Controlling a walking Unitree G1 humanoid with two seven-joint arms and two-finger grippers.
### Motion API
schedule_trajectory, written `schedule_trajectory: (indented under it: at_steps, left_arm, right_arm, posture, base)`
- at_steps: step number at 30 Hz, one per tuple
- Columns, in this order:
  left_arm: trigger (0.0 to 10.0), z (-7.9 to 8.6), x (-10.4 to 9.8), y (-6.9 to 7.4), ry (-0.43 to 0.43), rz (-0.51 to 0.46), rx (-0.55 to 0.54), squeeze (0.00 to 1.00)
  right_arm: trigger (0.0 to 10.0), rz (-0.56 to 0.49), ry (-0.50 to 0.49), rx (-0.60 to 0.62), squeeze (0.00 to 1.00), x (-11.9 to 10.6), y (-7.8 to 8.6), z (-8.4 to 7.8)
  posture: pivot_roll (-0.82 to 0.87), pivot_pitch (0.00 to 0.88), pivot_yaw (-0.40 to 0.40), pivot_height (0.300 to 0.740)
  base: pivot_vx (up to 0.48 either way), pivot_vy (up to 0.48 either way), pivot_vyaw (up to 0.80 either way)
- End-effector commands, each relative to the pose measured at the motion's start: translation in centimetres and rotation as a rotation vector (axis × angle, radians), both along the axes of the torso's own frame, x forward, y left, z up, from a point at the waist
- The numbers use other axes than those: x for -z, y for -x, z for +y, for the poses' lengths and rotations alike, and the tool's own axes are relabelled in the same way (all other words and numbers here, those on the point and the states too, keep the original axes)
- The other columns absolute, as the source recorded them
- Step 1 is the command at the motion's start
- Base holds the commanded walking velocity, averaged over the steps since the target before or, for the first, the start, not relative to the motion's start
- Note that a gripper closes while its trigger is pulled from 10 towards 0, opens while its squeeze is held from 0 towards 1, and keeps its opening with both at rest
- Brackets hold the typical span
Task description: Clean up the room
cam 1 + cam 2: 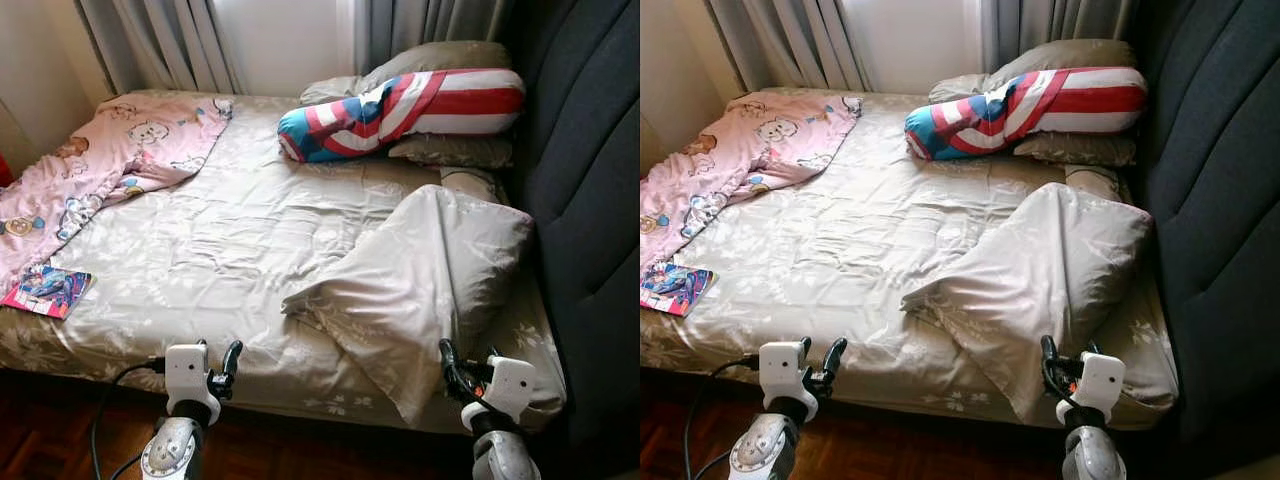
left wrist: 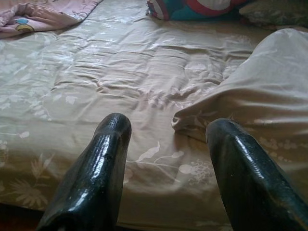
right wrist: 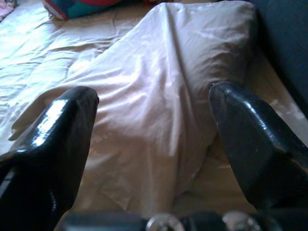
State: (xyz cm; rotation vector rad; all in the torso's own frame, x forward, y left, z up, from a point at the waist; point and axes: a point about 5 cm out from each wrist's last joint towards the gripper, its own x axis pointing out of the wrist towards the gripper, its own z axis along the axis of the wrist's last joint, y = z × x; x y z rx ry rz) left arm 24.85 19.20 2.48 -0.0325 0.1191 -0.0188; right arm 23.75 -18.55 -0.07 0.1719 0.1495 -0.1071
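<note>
Hovering at the lower edge of the frame, both grippers sit released at the near side of the bed (image 1: 250,260) — the left gripper (image 1: 222,368) at lower left, the right gripper (image 1: 458,375) at lower right, fingers spread, touching nothing. A rumpled beige pillow (image 1: 420,280) lies at centre right, just beyond the right gripper. A red, white and blue bolster (image 1: 400,110) rests on grey pillows (image 1: 440,58) at upper right. At upper left sprawls a pink blanket (image 1: 110,160) — a comic book (image 1: 45,290) lies below it at the left edge.
</note>
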Motion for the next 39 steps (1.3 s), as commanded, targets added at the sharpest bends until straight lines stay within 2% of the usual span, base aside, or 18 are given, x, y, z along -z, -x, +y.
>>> schedule_trajectory:
  at_steps: [1, 12, 22, 31, 39]
  left_arm:
    - [10.0, 0.0, -0.5, -0.4, 0.016, -0.015, -0.005, 0.00]
    - [10.0, -0.4, -0.5, -0.3, 0.024, -0.010, 0.015, 0.00]
    - [10.0, -0.7, -0.8, -0.6, 0.037, -0.018, 0.021, 0.00]
    - [10.0, -0.7, -0.9, -0.5, 0.042, -0.021, 0.026, 0.00]
    - [10.0, -1.0, -1.6, -1.0, 0.050, -0.037, 0.054, 0.00]
  right_arm:
    - [10.0, -0.004, -0.011, 0.003, 0.00, -0.4, -0.2, 0.2]
    - [10.0, 0.004, -0.009, 0.007, 0.00, -0.3, 0.1, 0.0]
    - [10.0, -0.002, -0.009, -0.004, 0.00, -0.6, -0.4, 0.4]
    - [10.0, 0.021, -0.017, -0.009, 0.00, -0.1, -0.1, 0.7]
    - [10.0, 0.029, -0.020, -0.004, 0.00, 0.0, -0.1, 0.8]
  posture:
    - [-0.10, 0.045, 0.013, 0.740]
    - [-0.10, 0.010, 0.016, 0.740]
    - [-0.10, 0.021, 0.016, 0.740]
    - [-0.09, 0.017, 0.020, 0.740]
    - [-0.10, 0.015, 0.023, 0.740]
  base:
    - [0.000, 0.000, 0.00]
    - [0.214, 0.000, 0.00]
    - [0.282, 0.000, 0.00]
    - [0.289, 0.000, 0.00]
    - [0.172, 0.000, 0.00]
